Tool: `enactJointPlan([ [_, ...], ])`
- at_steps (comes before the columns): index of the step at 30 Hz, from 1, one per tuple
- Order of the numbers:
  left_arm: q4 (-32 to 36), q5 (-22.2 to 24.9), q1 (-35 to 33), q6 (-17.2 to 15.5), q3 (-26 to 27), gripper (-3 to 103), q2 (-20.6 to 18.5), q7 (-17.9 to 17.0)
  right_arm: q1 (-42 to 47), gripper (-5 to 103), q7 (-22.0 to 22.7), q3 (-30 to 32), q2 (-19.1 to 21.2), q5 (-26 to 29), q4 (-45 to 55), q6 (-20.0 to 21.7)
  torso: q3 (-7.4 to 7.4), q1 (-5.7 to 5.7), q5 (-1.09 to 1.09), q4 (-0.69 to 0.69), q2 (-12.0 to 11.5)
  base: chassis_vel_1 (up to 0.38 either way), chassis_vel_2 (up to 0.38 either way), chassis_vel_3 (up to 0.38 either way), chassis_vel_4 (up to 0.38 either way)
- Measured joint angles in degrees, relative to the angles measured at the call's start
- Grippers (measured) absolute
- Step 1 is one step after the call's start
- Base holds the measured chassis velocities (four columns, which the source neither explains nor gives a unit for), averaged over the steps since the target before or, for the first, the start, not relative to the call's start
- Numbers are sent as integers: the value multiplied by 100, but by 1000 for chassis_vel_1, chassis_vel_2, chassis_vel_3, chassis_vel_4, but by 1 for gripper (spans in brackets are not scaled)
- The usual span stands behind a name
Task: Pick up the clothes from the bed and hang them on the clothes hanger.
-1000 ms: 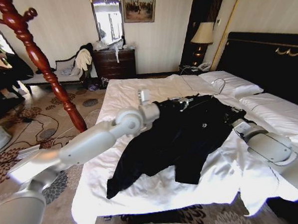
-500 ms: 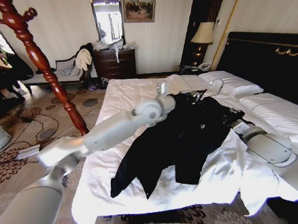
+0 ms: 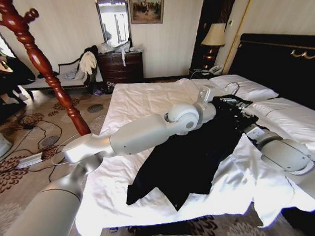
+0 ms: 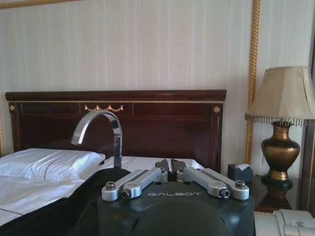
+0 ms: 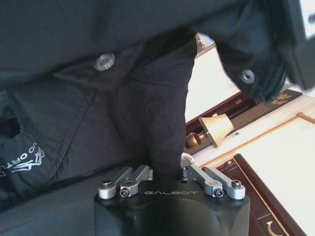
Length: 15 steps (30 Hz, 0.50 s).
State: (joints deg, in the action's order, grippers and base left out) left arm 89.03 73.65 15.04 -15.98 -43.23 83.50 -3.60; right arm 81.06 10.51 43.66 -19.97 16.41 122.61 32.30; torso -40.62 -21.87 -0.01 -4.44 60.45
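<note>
Since a second ago, the left gripper (image 4: 172, 166) has swung from the bed's (image 3: 146, 97) middle toward the pillows at two o'clock, dragging the black jacket (image 3: 191, 158) along into a narrower bunch. Its fingers look pressed together beside the hanger's (image 4: 101, 128) silver hook. The right gripper (image 5: 167, 172) pinches a fold of jacket. Risk, I judge: opposing pulls could slip the fabric off the hanger.

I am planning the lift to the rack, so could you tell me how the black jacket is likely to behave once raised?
The black jacket will probably hang limp: it already drapes in folds between the left hand and right hand. Its lower hem trails on the bed, so it may drag.
</note>
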Motion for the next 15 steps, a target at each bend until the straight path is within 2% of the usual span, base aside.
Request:
enactJointPlan([
  [6,-128,-231,14,-1,-99,2,160,24,36,20,-4,-8,-19,-30,41,12,1,0,1,-6,0,0,0,0,0],
  [10,-205,-261,-27,25,-97,2,189,59,93,20,-19,5,-69,-67,52,9,0,0,1,-2,0,0,0,0,0],
  [11,-217,-260,-39,108,-99,-1,176,137,99,20,-22,5,-88,-76,52,-1,0,0,1,-2,0,0,0,0,0],
  [13,-179,-186,-104,308,-111,7,142,278,97,20,-26,-5,-114,-83,53,-53,0,0,1,-4,0,0,0,0,0],
  [14,-179,-186,-104,308,-111,7,142,278,97,20,-26,-5,-114,-83,53,-53,0,0,1,-4,0,0,0,0,0],
  [15,-118,-138,-129,355,-116,12,123,303,89,20,-29,-13,-121,-81,53,-72,0,0,1,-4,0,0,0,0,0],
])
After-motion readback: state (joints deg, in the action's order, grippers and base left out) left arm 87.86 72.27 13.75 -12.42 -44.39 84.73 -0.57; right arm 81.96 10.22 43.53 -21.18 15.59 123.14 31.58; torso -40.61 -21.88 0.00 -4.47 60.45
